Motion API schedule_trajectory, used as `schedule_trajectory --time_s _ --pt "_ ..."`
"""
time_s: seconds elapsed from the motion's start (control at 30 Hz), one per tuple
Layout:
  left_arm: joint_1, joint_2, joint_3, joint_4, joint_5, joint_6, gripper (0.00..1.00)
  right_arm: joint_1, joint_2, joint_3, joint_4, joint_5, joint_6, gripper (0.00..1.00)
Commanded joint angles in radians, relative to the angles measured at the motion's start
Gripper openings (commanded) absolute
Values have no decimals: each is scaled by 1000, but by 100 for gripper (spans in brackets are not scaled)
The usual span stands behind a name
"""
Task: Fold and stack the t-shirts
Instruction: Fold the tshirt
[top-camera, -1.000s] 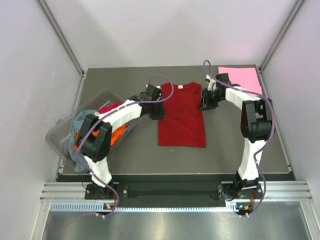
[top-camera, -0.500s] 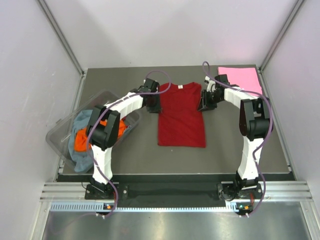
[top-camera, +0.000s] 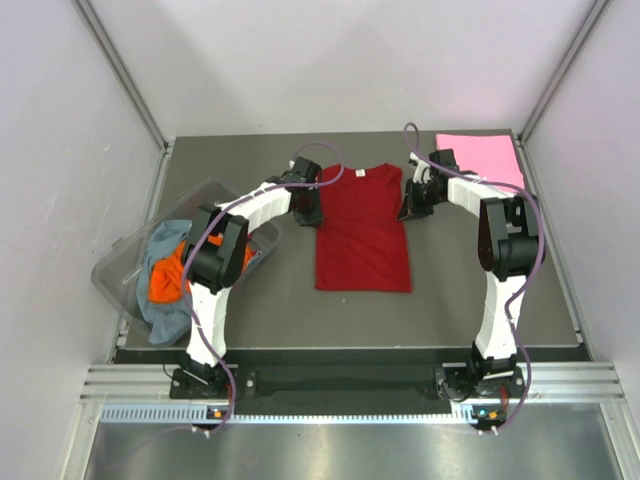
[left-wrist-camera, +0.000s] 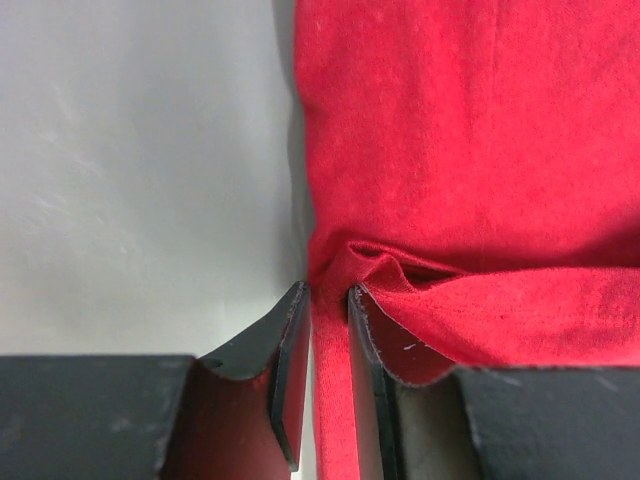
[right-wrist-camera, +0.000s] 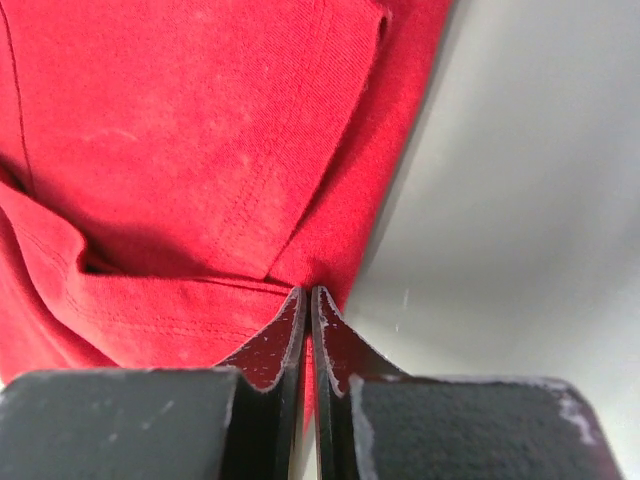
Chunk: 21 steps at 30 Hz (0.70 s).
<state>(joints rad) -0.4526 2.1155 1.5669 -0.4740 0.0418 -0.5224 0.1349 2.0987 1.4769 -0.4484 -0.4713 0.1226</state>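
A dark red t-shirt (top-camera: 362, 232) lies flat in the middle of the table, its white neck label toward the back. My left gripper (top-camera: 307, 207) is at the shirt's left sleeve. In the left wrist view that gripper (left-wrist-camera: 328, 291) is shut, with a strip of red cloth (left-wrist-camera: 335, 400) between its fingers. My right gripper (top-camera: 409, 207) is at the right sleeve. The right wrist view shows it (right-wrist-camera: 309, 292) shut on a thin edge of the red shirt (right-wrist-camera: 200, 150). A folded light pink t-shirt (top-camera: 482, 157) lies at the back right.
A clear plastic tub (top-camera: 125, 268) sits at the left table edge, holding an orange shirt (top-camera: 165, 283) and a grey-blue one (top-camera: 160, 240). Grey walls stand close on both sides and behind the table.
My right gripper has closed on the shirt's right edge. The left arm moved lower at the shirt's left sleeve.
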Motion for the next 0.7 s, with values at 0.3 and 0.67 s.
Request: schedule_trajectory --time_s 0.3,0.67 --pt "8 37 50 -54 -137 -1 26 -17 -121 -87 188 92 5 0" --pt "8 52 84 -57 -137 -4 27 -23 -177 -148 301 96 48 0"
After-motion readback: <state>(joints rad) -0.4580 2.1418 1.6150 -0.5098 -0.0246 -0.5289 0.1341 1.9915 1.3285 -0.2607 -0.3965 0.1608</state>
